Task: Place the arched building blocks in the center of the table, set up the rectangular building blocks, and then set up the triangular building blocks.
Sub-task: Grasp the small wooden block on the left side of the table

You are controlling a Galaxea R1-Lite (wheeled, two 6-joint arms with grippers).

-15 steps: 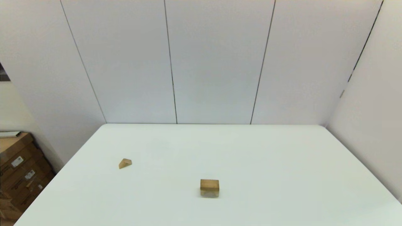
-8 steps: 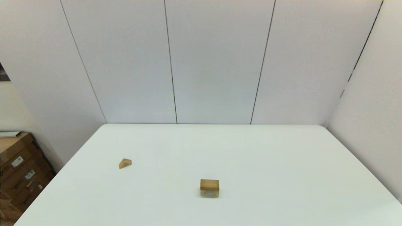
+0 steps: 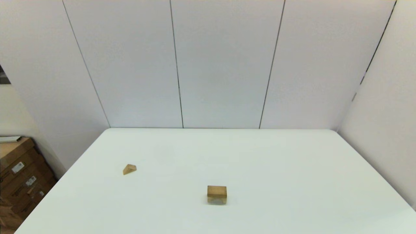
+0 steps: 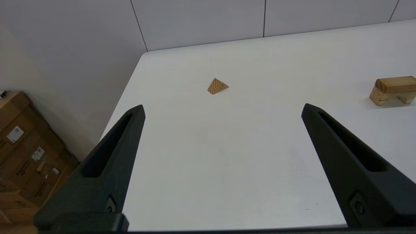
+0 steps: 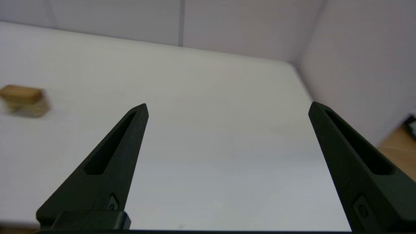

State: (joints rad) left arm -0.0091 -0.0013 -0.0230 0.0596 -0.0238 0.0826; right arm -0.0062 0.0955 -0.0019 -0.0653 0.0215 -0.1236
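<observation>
On the white table point(image 3: 292, 169) the arched building block point(image 3: 216, 201) stands near the middle front, its greyish hollow facing me. The rectangular building block point(image 3: 216, 190) lies flat on top of it. The left wrist view shows the same pair off to one side: the brick point(image 4: 395, 84) rests on the arch point(image 4: 378, 97). The triangular building block point(image 3: 129, 169) lies alone on the table's left part and shows ahead of my left gripper point(image 4: 223, 106). That gripper is open and empty. My right gripper point(image 5: 229, 104) is also open and empty, with the stacked blocks point(image 5: 22, 99) blurred far off to its side. Neither arm shows in the head view.
Cardboard boxes point(image 3: 19, 175) stand on the floor beside the table's left edge. White wall panels close off the back and the right side of the table.
</observation>
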